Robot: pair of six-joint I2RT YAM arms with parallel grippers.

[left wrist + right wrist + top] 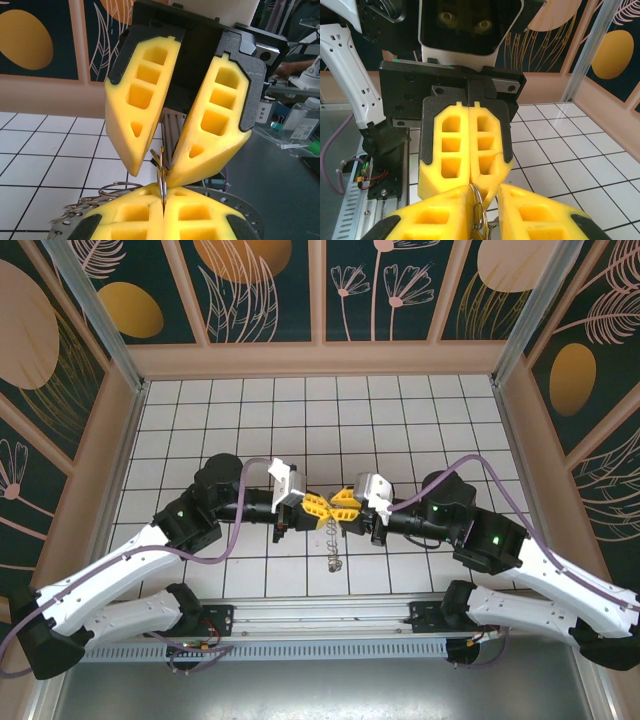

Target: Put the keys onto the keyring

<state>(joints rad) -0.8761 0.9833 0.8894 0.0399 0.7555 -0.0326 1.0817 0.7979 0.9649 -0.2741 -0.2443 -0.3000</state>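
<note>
Over the middle of the tiled floor my two grippers meet tip to tip. The left gripper (318, 508) (163, 192) is shut on the thin edge of the silver keyring (162, 172) (481, 210), which stands upright between its yellow pads. The right gripper (345, 506) (486, 192) is open, its fingers spread in a V around the ring's top, with the ring resting against one finger. A slim brownish blade with a dark bit, apparently the key (155, 156), sits on the ring between the right fingers. Small metal bits (335, 550) dangle below the grippers.
Several loose wire rings (107, 190) bunch beside the left fingers, over a grey perforated plate (245, 210). The white tiled floor (300, 410) is walled by patterned panels (320, 290). A metal rail (320, 618) runs along the near edge.
</note>
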